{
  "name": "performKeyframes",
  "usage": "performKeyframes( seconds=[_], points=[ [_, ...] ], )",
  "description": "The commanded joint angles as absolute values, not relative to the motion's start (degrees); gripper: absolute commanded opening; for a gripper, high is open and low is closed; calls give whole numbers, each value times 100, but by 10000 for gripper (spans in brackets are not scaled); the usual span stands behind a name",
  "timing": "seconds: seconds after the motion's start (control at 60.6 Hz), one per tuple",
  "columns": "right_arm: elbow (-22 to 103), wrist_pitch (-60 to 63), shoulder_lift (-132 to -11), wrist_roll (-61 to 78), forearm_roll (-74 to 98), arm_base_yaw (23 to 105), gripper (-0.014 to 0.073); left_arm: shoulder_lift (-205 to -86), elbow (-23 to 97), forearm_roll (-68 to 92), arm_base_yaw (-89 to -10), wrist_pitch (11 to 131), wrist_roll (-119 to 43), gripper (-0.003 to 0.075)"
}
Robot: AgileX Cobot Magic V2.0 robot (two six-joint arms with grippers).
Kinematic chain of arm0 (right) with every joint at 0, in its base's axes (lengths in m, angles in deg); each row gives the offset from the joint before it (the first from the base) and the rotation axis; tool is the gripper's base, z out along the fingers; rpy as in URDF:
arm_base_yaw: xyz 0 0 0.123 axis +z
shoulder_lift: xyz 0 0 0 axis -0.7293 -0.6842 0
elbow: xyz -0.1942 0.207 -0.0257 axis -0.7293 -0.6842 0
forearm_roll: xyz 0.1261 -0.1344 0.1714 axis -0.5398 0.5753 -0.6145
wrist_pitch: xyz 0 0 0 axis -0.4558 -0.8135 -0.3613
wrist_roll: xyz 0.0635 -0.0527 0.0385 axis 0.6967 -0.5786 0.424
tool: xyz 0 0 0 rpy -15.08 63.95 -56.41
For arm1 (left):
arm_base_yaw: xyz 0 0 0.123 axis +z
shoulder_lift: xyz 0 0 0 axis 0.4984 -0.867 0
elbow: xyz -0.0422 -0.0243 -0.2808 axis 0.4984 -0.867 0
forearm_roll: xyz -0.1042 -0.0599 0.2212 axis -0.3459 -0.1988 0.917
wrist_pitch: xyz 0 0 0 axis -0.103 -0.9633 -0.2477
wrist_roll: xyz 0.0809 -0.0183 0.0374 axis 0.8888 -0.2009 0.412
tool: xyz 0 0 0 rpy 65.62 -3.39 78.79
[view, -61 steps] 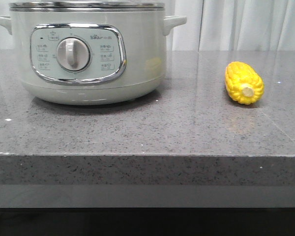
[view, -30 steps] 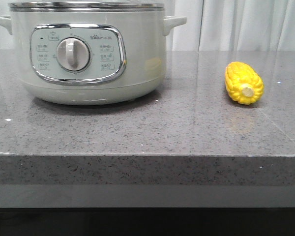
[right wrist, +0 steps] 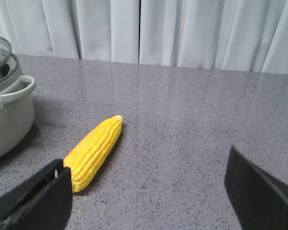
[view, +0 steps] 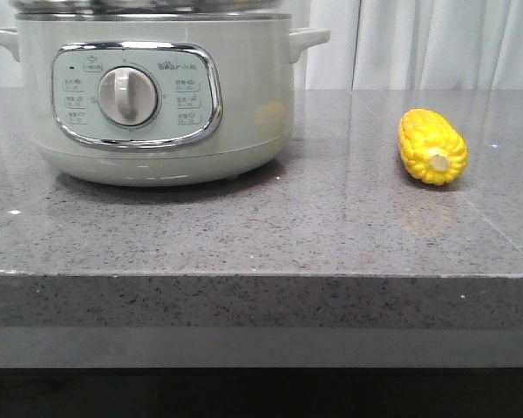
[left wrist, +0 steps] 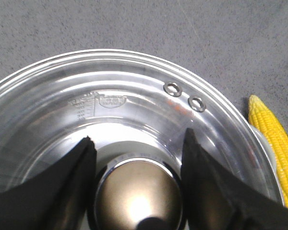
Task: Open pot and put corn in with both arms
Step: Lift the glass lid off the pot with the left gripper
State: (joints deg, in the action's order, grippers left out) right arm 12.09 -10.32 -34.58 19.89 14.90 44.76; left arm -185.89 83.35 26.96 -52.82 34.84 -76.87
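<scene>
In the front view you see the pot [view: 157, 96] standing on the left part of the counter [view: 261, 235], its dial facing you, with the corn [view: 432, 146] lying well apart to its right, pale cut end toward you; neither arm shows here, and the lid's rim shows blurred and shifted near the top edge, so you can judge from this view that it is being moved. In the left wrist view the left gripper [left wrist: 137, 148] is directly above the glass lid [left wrist: 134, 96], one finger on each side of the shiny knob [left wrist: 137, 194]; the jaws flank the knob closely, but you cannot tell whether they press it. This placement suits lifting the lid by its knob. In the right wrist view the right gripper [right wrist: 149, 187] hangs wide open and empty, low over the counter, with the corn just ahead and to one side, apparently waiting for the pot to be opened.
</scene>
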Motion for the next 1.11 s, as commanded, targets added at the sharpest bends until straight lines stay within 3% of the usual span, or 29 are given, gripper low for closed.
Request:
performKeyframes(
  seconds=[0.0, 0.281, 0.693, 1.09],
  points=[
    [1399, -546, -3541, 1951, 1508, 4437, 654, -18096, 8539, 2619, -5306, 4082, -7650, 187],
    [1399, -546, -3541, 1951, 1508, 4437, 654, -17831, 8539, 2639, -5306, 4079, -7638, 187],
    [1399, -546, -3541, 1951, 1508, 4437, 654, -16888, 8394, 3418, -5306, 3129, -7638, 187],
    [1399, -547, -3563, 1951, 1508, 4437, 654, -14977, 5798, 3308, -5306, 3504, -7638, 187]
  ],
)
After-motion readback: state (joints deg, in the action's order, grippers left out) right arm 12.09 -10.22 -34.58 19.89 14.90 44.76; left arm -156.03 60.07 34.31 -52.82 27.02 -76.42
